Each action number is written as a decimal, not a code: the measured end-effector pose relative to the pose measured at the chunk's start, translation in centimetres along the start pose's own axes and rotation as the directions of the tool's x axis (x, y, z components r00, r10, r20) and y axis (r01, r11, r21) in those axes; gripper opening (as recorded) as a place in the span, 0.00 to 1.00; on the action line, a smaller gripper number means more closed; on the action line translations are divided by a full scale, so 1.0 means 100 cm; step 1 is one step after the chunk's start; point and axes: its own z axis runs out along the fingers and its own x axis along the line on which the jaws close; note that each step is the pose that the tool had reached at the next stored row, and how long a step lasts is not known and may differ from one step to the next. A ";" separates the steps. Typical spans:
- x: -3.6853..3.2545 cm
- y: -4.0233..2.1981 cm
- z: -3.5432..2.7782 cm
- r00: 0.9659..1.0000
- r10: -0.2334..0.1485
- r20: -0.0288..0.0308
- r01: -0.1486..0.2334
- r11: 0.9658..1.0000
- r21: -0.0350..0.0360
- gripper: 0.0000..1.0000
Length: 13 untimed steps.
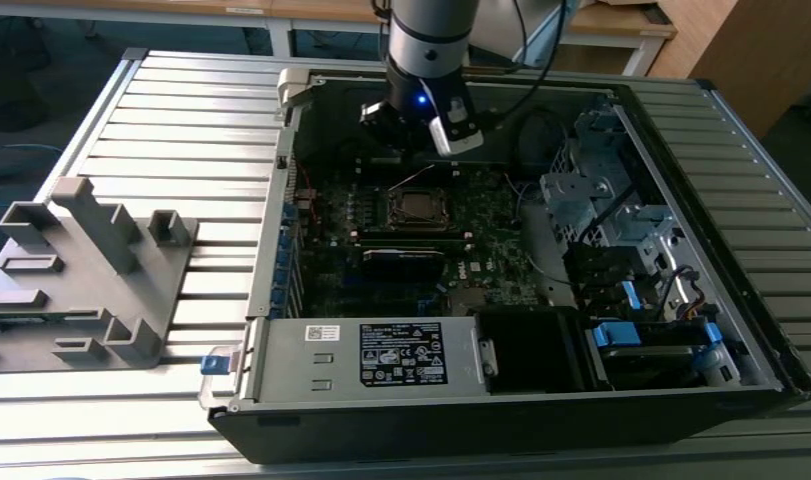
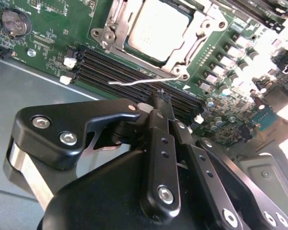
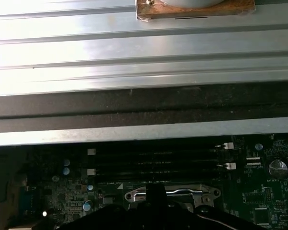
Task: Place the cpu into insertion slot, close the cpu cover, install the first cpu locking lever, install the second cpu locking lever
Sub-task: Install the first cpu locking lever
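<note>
Cpu location: inside the open computer case (image 1: 512,425), on the green motherboard (image 2: 53,45), seated flat in the insertion slot (image 1: 419,208). The cpu (image 2: 156,28) shows its pale metal top through the window of the cpu cover (image 2: 204,26), which lies down around it.
Grey metal box (image 1: 378,355): at one edge of the case, well apart from the socket.
Gripper (image 2: 161,98): hangs over the black memory slots (image 2: 120,72) just beside the socket. Its fingers look drawn together, with nothing between them.
Locking lever (image 2: 134,82): a thin wire jutting free from the socket's corner, unlatched, its end near the fingertips.
Step in hand: probably the first lever, since the cover already looks closed.
Doing it well: I judge the closed tip should bear on the wire near its free end, sweeping it down and sideways until it tucks under its catch. Keep pressure off the memory-slot clips, as springy wire may slip off a narrow tip.
Writing: the white label (image 1: 402,357) on the box carries black print and symbols, too small to tell.
</note>
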 end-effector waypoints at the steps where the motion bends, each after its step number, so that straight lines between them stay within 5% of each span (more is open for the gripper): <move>1: -0.0010 0.0000 0.0004 1.000 0.000 0.000 0.000 1.000 0.000 0.10; 13: -0.0068 -0.0001 0.0028 1.000 0.001 0.000 -0.001 1.000 0.000 0.10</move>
